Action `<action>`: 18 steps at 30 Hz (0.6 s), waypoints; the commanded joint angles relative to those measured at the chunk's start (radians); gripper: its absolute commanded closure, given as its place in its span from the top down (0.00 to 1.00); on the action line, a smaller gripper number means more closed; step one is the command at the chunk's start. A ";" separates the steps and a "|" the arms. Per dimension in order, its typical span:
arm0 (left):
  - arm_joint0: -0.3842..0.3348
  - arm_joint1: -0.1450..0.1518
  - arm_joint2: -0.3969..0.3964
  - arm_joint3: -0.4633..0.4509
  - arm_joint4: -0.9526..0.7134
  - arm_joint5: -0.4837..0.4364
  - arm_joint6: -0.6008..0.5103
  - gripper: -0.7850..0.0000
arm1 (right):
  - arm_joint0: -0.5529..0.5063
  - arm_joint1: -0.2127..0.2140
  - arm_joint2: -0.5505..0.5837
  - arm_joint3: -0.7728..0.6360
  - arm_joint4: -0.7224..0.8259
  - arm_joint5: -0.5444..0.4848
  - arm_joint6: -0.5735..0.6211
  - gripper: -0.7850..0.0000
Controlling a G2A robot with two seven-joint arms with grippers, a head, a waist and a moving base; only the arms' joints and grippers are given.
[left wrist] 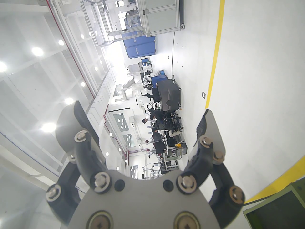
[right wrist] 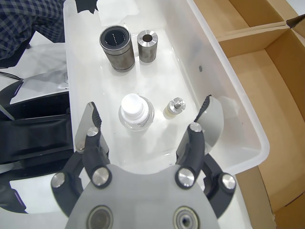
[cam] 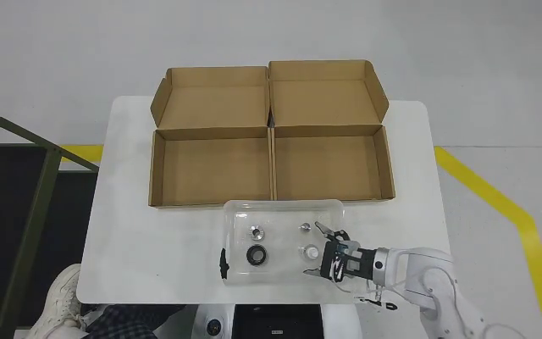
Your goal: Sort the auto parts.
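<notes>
Clear bin (cam: 284,202) sits beneath right gripper (right wrist: 150,104); its jaws and left gripper's (left wrist: 142,109) gape empty.

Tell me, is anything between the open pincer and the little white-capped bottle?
Nothing visible is. The right pincer is open above the clear tub, and the white-capped bottle stands just ahead of it. The small metal-topped part stands beside the bottle, not touching it.

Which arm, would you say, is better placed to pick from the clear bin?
Right: the right gripper, open, hangs over the clear bin by the white-capped bottle; the left gripper, open, faces away from it.
</notes>
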 commanded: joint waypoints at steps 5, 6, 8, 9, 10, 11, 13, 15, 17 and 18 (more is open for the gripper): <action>0.000 0.000 0.000 0.000 0.000 0.000 0.000 1.00 | 0.006 0.007 -0.013 0.012 -0.015 0.004 -0.003 0.85; 0.000 0.000 0.000 0.000 0.000 0.000 0.000 1.00 | 0.008 0.008 -0.015 0.013 -0.017 0.005 -0.003 0.81; 0.000 0.000 0.000 0.000 0.000 0.000 0.000 1.00 | 0.011 0.010 -0.020 0.018 -0.019 0.008 -0.004 0.69; 0.000 0.000 0.000 0.000 0.000 0.000 0.000 1.00 | 0.012 0.010 -0.022 0.020 -0.020 0.010 -0.005 0.67; 0.000 0.000 0.000 0.000 0.000 0.000 0.000 1.00 | 0.013 0.011 -0.025 0.023 -0.021 0.012 -0.006 0.66; 0.000 0.000 0.000 0.000 0.000 0.000 0.000 1.00 | 0.015 0.012 -0.028 0.024 -0.022 0.013 -0.006 0.60; 0.000 0.000 0.000 0.000 0.000 0.000 0.000 1.00 | 0.018 0.014 -0.032 0.028 -0.024 0.015 -0.006 0.56; 0.000 0.000 0.000 0.000 0.000 0.000 0.000 1.00 | 0.021 0.016 -0.037 0.031 -0.024 0.016 -0.006 0.51; 0.000 0.000 0.000 0.000 0.000 0.000 0.000 1.00 | 0.023 0.018 -0.040 0.033 -0.024 0.017 -0.006 0.47; 0.000 0.000 0.000 0.000 0.000 0.000 0.000 1.00 | 0.025 0.019 -0.041 0.033 -0.026 0.017 -0.006 0.45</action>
